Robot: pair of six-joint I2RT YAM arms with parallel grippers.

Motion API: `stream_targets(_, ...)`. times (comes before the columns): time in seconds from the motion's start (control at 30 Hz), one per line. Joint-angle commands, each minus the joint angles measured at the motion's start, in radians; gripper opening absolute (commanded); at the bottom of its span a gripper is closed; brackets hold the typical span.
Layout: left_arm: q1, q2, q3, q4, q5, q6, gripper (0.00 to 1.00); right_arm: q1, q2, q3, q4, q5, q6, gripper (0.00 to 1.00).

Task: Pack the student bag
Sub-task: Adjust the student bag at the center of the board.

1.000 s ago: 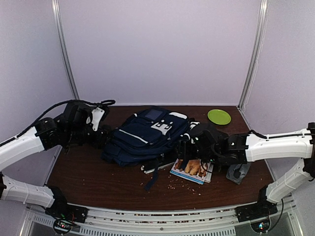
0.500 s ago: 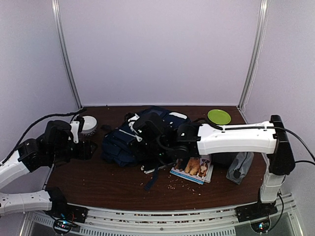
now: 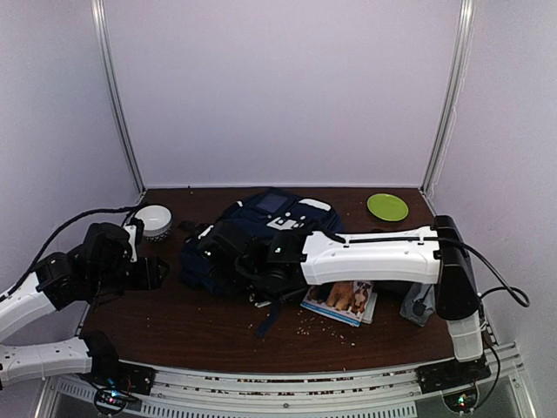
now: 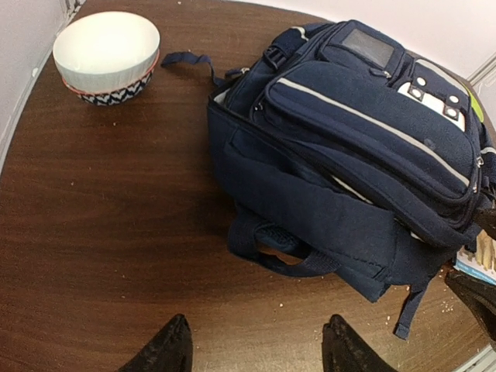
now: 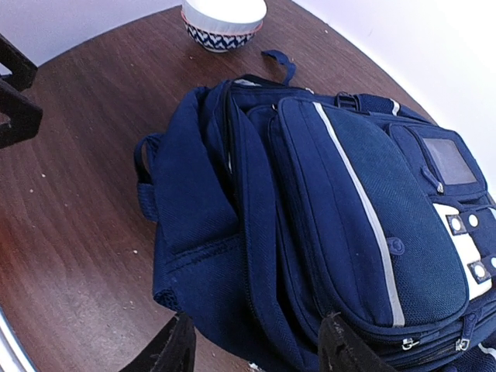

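Observation:
The student bag point(image 3: 280, 218) is a navy-blue backpack with white stripes, lying flat at mid-table with its dark straps trailing toward the front. My right gripper point(image 3: 223, 252) reaches across it to its left end. In the right wrist view the right gripper point(image 5: 260, 342) is open, its fingers point(image 5: 177, 349) straddling the student bag point(image 5: 325, 201) at its side seam, not closed on the fabric. My left gripper point(image 4: 258, 345) is open over bare wood, a short way from the student bag point(image 4: 349, 132) and its carry handle. In the top view the left gripper point(image 3: 155, 272) sits left of the bag.
A white bowl point(image 3: 154, 219) with a patterned base stands at the back left. A green plate point(image 3: 387, 206) lies at the back right. A picture book point(image 3: 341, 298) and a grey pouch point(image 3: 422, 305) lie right of the bag. Crumbs dot the brown table point(image 3: 174, 326).
My right arm has swung left across the bag to its left end, jaws narrowing. My left arm has drawn back toward the front left, uncovering the bowl.

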Motion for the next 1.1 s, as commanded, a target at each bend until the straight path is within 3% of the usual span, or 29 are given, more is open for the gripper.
stream_targets(0.0, 0.056, 0.02, -0.033, 0.105, 0.083, -0.047, 0.98, -0.009, 0.04, 0.049, -0.085, 0.091, -0.012, 0.51)
stream_targets(0.1, 0.128, 0.052, -0.053, 0.17, 0.196, -0.064, 0.98, -0.014, 0.041, 0.04, -0.099, 0.125, -0.003, 0.35)
stream_targets(0.23, 0.198, 0.098, -0.083, 0.284, 0.311, -0.102, 0.98, -0.023, 0.001, 0.003, -0.101, 0.131, 0.019, 0.03)
stream_targets(0.27, 0.203, 0.114, -0.086, 0.312, 0.329, -0.11, 0.98, -0.022, -0.025, -0.021, -0.094, 0.131, 0.023, 0.0)
stream_targets(0.6, 0.203, 0.387, -0.122, 0.627, 0.462, -0.209, 0.98, -0.032, -0.191, -0.295, -0.009, 0.102, 0.092, 0.0)
stream_targets(0.8, 0.141, 0.503, -0.12, 0.792, 0.482, -0.256, 0.97, -0.044, -0.273, -0.398, 0.032, 0.074, 0.126, 0.0)
stream_targets(0.9, 0.114, 0.537, -0.121, 0.857, 0.482, -0.274, 0.85, -0.051, -0.295, -0.416, 0.039, 0.072, 0.14, 0.0)
stream_targets(1.07, 0.041, 0.601, -0.105, 0.886, 0.443, -0.277, 0.33, -0.082, -0.336, -0.413, 0.06, 0.078, 0.157, 0.0)
